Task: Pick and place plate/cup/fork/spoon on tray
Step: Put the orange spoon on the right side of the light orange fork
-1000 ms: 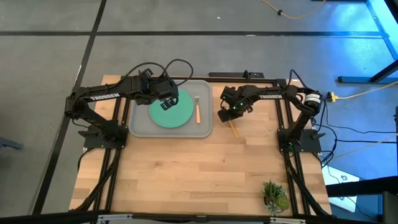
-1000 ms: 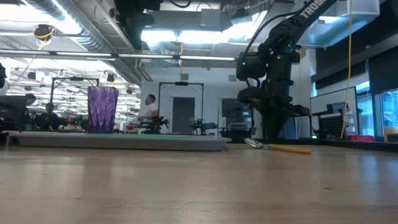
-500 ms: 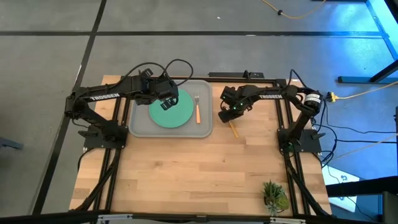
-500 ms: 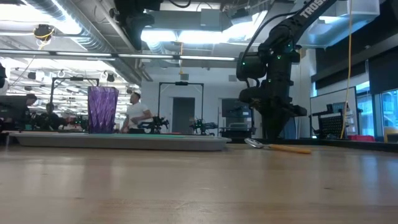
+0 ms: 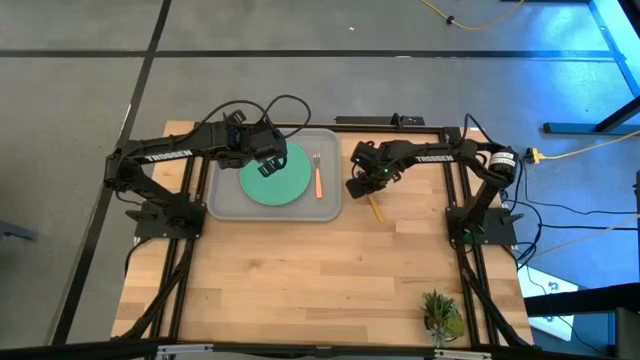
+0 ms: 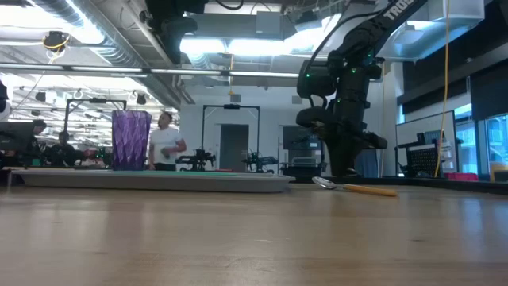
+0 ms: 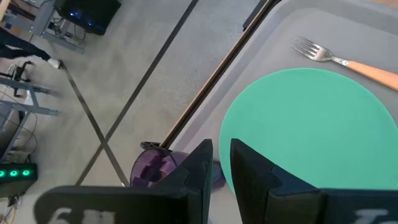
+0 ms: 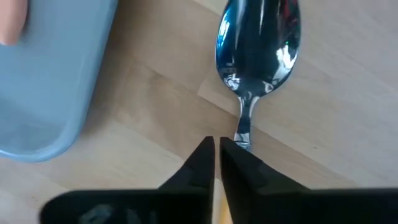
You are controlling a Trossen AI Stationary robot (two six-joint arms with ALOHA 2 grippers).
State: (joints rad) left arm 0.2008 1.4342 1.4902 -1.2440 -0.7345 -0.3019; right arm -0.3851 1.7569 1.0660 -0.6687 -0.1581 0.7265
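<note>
On the table [image 5: 300,270] the grey tray [image 5: 222,205] holds the teal plate [image 5: 285,185] at its centre, the fork [image 5: 318,175] at the plate's three o'clock, and the purple cup [image 6: 131,140] at about ten o'clock of the plate. The left gripper [image 7: 221,163] hangs over the cup, its fingers nearly pressed together on nothing. The right gripper [image 8: 216,152] sits low over the spoon [image 8: 258,43], which lies on the table at the tray's three o'clock, fingers nearly together above it, tips just beside its neck; they do not pinch it.

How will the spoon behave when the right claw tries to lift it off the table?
The spoon lies flat on bare wood, so it probably leaves little to get under. Its polished metal bowl and thin neck look slippery and may pivot or skid. It looks stiff and light, so it likely won't bend.
</note>
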